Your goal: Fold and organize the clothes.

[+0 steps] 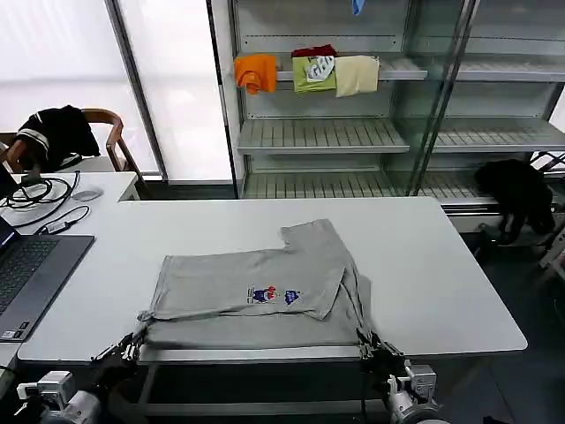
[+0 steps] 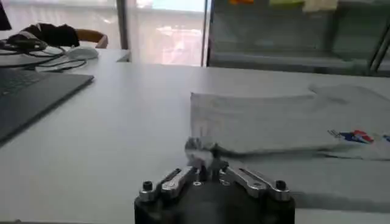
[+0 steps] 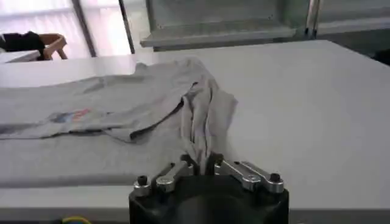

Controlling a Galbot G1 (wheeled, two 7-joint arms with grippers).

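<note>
So the grey shirt [image 1: 265, 287] is lying in the lower middle of the head view on the white table [image 1: 441, 265], already partly folded, with the little coloured print [image 1: 274, 295] facing up near the front edge. Both grippers are down at that front edge: the left gripper [image 1: 134, 346] at the lower left corner of the fabric, the right gripper [image 1: 369, 346] at the lower right corner. In the wrist views each one has its jaws clenched on a small bunch of shirt cloth, the left gripper [image 2: 204, 165] on a pinched corner, the right gripper [image 3: 201, 163] on a gathered ridge of fabric.

My take on doing this fold well: lift both corners together and level, otherwise the hem goes skewed. The right side looks bunchier than the left, so I'd keep a bit of sideways tension between the two grips to pull that wrinkle flat before carrying the edge toward the back of the table. Go low and slow, since thin cloth like this can slide out of a pinch. Lay it down square with the far edge before letting go.
</note>
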